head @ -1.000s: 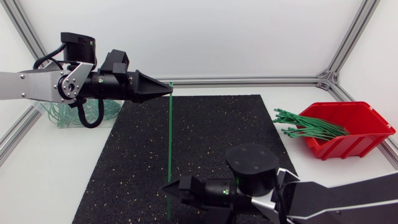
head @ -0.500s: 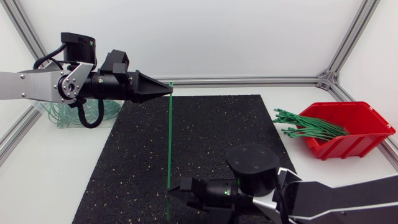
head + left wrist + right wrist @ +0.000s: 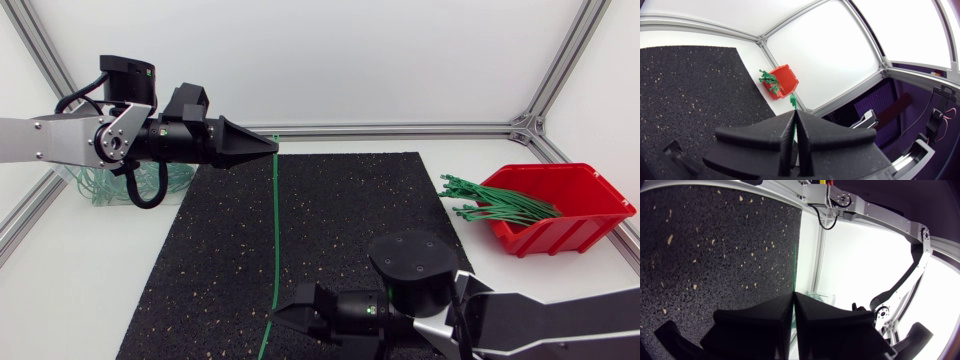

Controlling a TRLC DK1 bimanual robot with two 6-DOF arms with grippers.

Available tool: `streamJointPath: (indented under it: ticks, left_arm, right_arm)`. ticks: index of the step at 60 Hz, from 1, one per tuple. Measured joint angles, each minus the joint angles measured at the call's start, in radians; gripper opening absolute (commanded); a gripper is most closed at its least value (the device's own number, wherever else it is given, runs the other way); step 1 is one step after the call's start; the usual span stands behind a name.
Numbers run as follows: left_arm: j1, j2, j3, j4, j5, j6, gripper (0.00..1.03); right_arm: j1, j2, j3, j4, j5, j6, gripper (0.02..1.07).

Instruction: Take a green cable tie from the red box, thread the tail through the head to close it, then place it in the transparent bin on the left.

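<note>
Smooth white surface (image 3: 90, 290), rough black speckled mat (image 3: 350, 210), I see one thin straight green tie (image 3: 275, 230) over the mat, my left claw (image 3: 270, 147) pinching its far end, my right claw (image 3: 278, 318) pinching its near end, shiny red box (image 3: 580, 215) at the right.

A black speckled rubber mat (image 3: 330, 230) lies mid-worktop (image 3: 100, 270). To its right sits the red plastic box (image 3: 580, 225) holding a bundle of green cable ties (image 3: 500, 205); to its left, the transparent bin (image 3: 95, 188). One straight green cable tie (image 3: 275, 230) spans the mat from the left end effector (image 3: 272, 147), behind, to the right end effector (image 3: 275, 318), in front.
</note>
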Motion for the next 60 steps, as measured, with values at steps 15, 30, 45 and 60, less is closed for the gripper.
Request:
streamJointPath:
  ticks: [15, 30, 45, 60]
  left_arm:
    - [-0.001, -0.002, -0.01, 0.001, 0.0, 0.003, 0.04]
    - [-0.013, -0.005, -0.016, 0.002, -0.001, 0.003, 0.04]
    - [-0.021, -0.025, -0.044, 0.001, -0.002, 0.007, 0.04]
    - [-0.049, -0.045, -0.091, 0.005, -0.002, 0.026, 0.04]
  right_arm:
    - [0.0, -0.043, -0.006, 0.0, -0.026, 0.29, 0.08]
    - [0.002, -0.072, -0.015, 0.019, -0.054, 0.617, 0.08]
    - [0.016, -0.101, -0.02, 0.022, -0.121, 0.965, 0.08]
    - [0.026, -0.179, 0.069, -0.345, -0.196, 1.17, 0.08]
